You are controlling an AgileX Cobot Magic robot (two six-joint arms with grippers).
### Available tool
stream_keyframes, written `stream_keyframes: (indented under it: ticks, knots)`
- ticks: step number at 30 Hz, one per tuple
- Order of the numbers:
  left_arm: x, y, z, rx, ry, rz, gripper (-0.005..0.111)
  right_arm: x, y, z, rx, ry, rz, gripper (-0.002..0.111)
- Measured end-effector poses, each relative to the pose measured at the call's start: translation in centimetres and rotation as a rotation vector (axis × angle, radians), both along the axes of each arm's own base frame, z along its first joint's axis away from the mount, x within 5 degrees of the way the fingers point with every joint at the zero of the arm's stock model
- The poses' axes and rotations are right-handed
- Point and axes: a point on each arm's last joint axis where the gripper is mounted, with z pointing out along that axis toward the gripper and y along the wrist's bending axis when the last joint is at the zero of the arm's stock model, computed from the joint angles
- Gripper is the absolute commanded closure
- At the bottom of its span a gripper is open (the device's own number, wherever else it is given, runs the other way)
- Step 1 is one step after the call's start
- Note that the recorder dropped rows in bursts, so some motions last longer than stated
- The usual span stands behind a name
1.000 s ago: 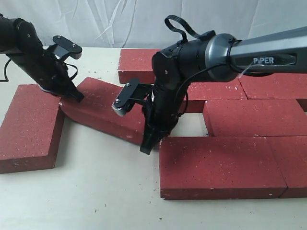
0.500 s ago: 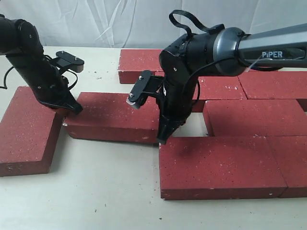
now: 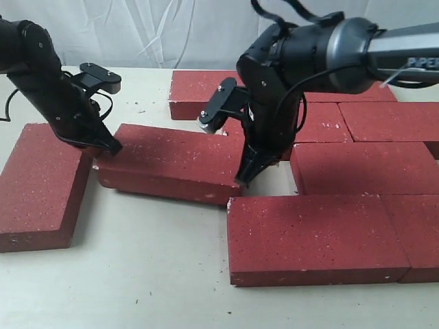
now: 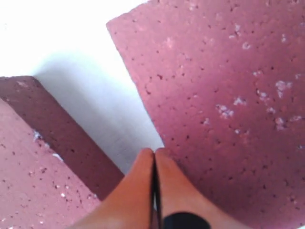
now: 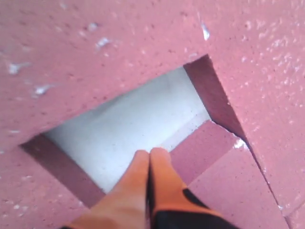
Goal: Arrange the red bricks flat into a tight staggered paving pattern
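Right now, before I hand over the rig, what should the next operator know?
Left gripper: shut, tip at the left end of the loose brick.
Right gripper: shut, tip at its right end.
Neither holds anything.
Done: laid rows on the right.
To do: square the loose brick tight against them, then bring in the far-left brick.

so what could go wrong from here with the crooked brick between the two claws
The crooked brick lies skewed with its corner near the front brick; if pushed, it may jam there. The shut left claw sits only at its end corner and could slip off. The shut right claw is above the narrow gap and might get pinched if lowered into it.
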Motion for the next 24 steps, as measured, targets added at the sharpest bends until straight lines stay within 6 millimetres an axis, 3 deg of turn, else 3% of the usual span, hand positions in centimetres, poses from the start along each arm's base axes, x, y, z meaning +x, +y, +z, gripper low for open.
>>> stream_keyframes:
  ticks: [3,12,24]
  knots:
    - [-0.1,0.1,0.3,-0.001,-0.003,0.001,0.107,-0.3,-0.5,0.9,0.085,-0.018,0.048,0.109]
    - [-0.2,2.6,0.0,-0.005,0.044,0.068,0.107,3.4,-4.4,-2.0,0.191,-0.100,-0.027,0.109]
    - [0.6,2.2,0.3,-0.113,-0.027,0.098,0.107,3.6,-2.7,-3.7,0.257,-0.063,-0.015,0.109]
